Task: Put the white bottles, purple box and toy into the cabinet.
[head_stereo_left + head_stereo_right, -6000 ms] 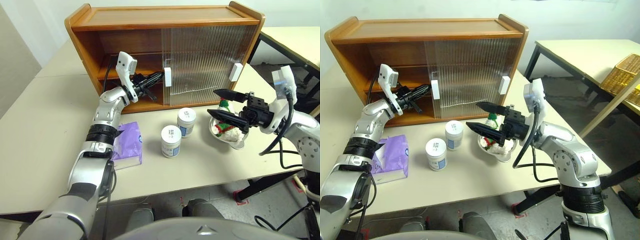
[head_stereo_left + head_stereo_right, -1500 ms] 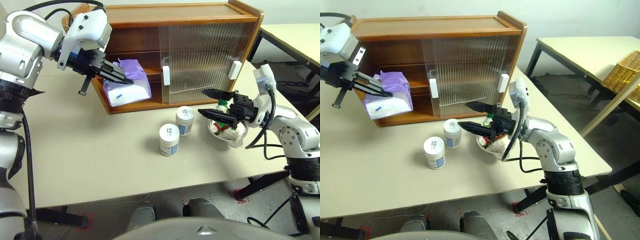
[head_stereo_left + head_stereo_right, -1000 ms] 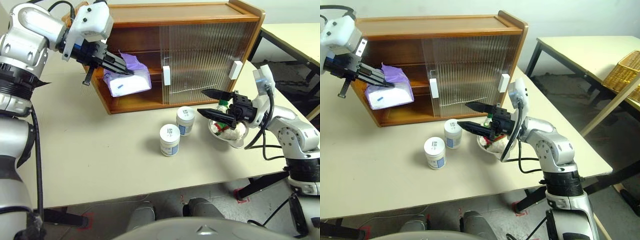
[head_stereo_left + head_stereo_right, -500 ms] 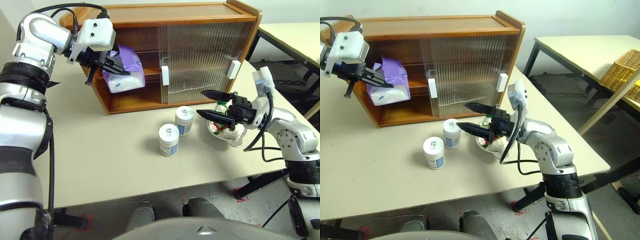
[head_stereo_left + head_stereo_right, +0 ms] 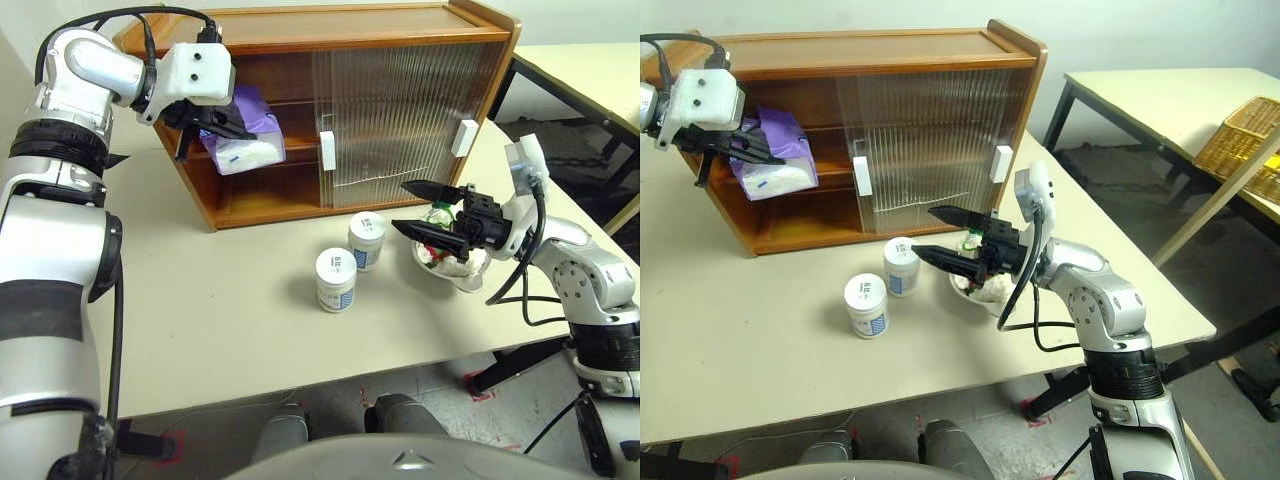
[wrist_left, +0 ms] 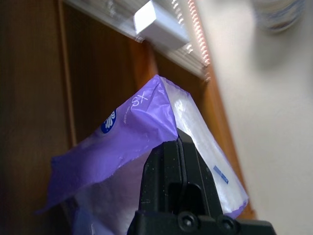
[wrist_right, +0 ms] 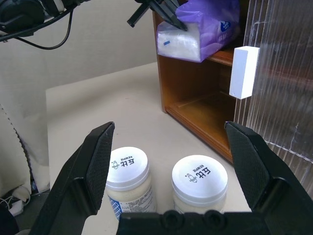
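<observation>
Left eye view: purple box (image 5: 246, 143) carried at the cabinet (image 5: 330, 100)'s open left bay.

Left gripper (image 5: 222, 131) pinches the box at the middle shelf's front edge; "XS" and a blue round mark show on the wrap. Right gripper (image 5: 425, 207) is spread wide above the toy (image 5: 447, 250), beside the closed ribbed doors. Two white bottles (image 5: 336, 279) stand just apart on the beige table (image 5: 200, 330), their blue print too small to read. Open tabletop lies in front.
</observation>
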